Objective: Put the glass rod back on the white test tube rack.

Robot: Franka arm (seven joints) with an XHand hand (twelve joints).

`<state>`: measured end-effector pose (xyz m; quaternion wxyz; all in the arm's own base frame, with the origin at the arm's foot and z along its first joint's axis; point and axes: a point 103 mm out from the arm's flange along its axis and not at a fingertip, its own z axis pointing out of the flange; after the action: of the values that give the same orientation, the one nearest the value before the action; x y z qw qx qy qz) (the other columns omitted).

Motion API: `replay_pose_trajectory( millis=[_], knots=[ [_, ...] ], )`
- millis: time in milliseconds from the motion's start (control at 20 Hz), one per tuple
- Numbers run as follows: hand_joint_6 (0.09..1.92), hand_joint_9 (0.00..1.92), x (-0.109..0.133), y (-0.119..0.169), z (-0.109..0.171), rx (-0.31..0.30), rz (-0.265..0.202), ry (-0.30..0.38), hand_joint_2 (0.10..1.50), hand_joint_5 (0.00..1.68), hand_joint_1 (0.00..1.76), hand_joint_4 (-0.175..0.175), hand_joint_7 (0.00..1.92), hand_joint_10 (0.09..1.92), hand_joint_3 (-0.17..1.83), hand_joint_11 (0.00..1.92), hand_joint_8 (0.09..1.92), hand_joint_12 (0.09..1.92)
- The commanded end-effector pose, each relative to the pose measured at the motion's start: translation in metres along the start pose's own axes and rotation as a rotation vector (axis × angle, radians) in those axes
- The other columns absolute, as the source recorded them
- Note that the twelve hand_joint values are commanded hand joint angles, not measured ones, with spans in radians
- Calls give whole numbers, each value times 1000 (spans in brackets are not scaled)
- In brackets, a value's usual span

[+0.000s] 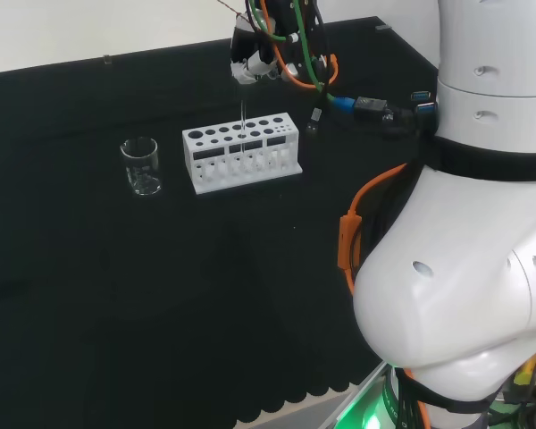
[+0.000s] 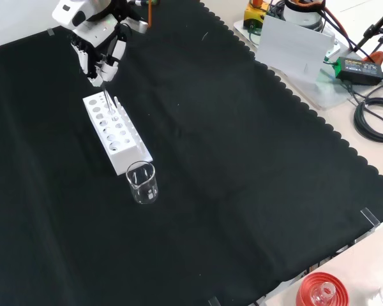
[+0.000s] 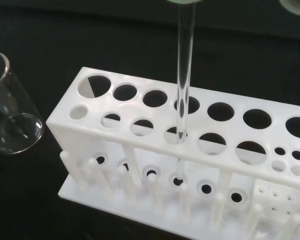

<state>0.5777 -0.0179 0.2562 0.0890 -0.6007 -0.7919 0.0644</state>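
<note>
While the hand (image 2: 97, 39) is hovering just above the white test tube rack (image 1: 241, 152), its fingers are pinching the top of the glass rod (image 3: 184, 75), which is hanging nearly upright straight below them. From the wrist view, the rod's lower end is looking as if it is passing into one of the holes in the rack's nearer row, though whether the tip is resting on the base plate underneath I cannot tell. So I am judging the job as well along: the rod is lined up and seemingly partly in, and what is remaining is lowering it the rest of the way, letting go and lifting clear.

A clear beaker (image 2: 142, 182) is standing just beyond the rack's far end from the hand, apart from it and apparently empty. Black cloth (image 2: 242, 166) is covering the bench under everything, its scalloped edge running along the side away from the hand. Past that edge, a pale tabletop is carrying black cables (image 2: 374, 118), a white sheet and, at the corner, a red ribbed ring (image 2: 320, 292) holding some glassware.
</note>
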Motion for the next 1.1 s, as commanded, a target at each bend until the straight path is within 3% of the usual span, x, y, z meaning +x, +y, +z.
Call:
replay_pose_trajectory(
  millis=[50, 300, 400, 500, 800, 1100],
  knots=[
    [649, 1715, 1, 0, -1, 16, 14, -1, 1044, 1057, 1304, -175, 1277, 419, -20, 1580, 775, 687],
    [783, 1705, -2, -1, -4, 7, 11, 25, 1044, 1040, 1298, -175, 1271, 392, -22, 1618, 673, 629],
    [864, 1727, -3, -2, -6, 7, 12, 44, 1025, 918, 1371, -175, 1360, 351, -122, 1652, 446, 580],
    [958, 1758, -3, -2, -7, 11, 11, 55, 981, 755, 1341, -175, 1381, 282, -163, 1691, 351, 518],
    [974, 1832, 1, -3, -8, 18, 6, 65, 927, 443, 1329, -175, 1101, 117, -175, 1760, 602, 435],
    [910, 1852, 1, -8, -16, 21, 9, 69, 905, 362, 1327, -175, 1037, 89, -175, 1792, 643, 427]
  ],
)
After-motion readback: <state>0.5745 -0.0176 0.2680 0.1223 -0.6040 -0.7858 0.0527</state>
